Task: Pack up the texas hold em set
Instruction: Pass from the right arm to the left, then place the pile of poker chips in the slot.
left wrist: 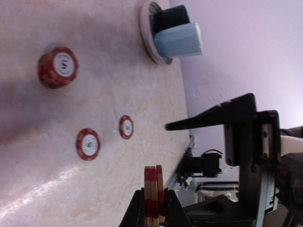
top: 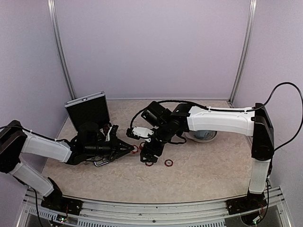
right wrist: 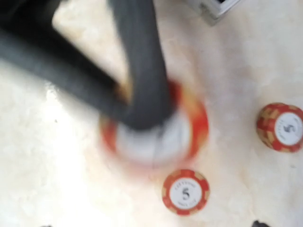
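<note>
Overview from above: silver case point(top: 87, 109) open at the back left of the table point(top: 203, 177), lid upright, black lining facing forward. Left end effector point(top: 129, 148) low over the table just in front of the case, pointing toward the middle. Right end effector point(top: 147, 157) reaching in from the right, tip down, near the left one but apart. Red-and-white chips scattered around both tips, one point(top: 168, 162) flat just to the right. Saucer point(top: 206, 138) half hidden under the right arm.

Left wrist camera: left end effector clamped tight on three chips point(left wrist: 154, 189), held on edge, side by side between the fingers point(left wrist: 136, 213). Beyond them on the table, one single chip point(left wrist: 88, 144) and another point(left wrist: 126, 126) lying flat, a short stack point(left wrist: 57, 66) further off. Grey-blue cup point(left wrist: 182, 40) on its saucer beyond those.

Right wrist camera: heavily blurred. The left end effector's dark fingers point(right wrist: 142, 71) across the blurred chips they hold above the table. Right end effector wide open, holding nothing. Sharper chip marked 5 point(right wrist: 185, 191) just beside the blurred ones, a stack point(right wrist: 281, 126) off to the right, silver corner of the case at the top edge.
</note>
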{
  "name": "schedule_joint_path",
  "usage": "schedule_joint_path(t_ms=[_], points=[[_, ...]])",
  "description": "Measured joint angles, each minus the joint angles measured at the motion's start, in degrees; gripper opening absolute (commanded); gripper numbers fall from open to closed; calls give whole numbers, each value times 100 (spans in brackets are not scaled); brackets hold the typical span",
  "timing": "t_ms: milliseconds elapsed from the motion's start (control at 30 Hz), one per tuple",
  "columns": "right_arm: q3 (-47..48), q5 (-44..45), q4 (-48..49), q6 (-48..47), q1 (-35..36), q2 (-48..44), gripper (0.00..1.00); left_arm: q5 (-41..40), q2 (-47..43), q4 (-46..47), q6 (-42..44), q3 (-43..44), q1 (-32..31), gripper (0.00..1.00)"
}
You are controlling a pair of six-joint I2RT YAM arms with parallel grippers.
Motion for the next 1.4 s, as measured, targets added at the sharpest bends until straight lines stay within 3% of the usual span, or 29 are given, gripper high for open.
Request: schedule_joint_path(t_ms=[100,300,433,633,1067,1400], points=[[-293,-31,155,39,-85,-330,91,-623,-599,-1471,688,308,63,0],[-1069,-175,662,83,-407,-868,91,-2481,-2037,-4474,2243,1805,70,0],[-1478,-326,1054,85,-645,-1038,91,-3327,-2450,-5624,2935,2503,94,0],[-1878,-782,1679,85,-957,-1156,90,-4041,-2247,-7114,3923,3126,98,0],[-2277,-1823,2457,83,-1095,-1134,88,-4409,-1856,-8450,6203,3412,125,0],[-2468,-2243,2763,105,-1137,-1086,87,-4704,-748,-8948,7499,3366,376,0]])
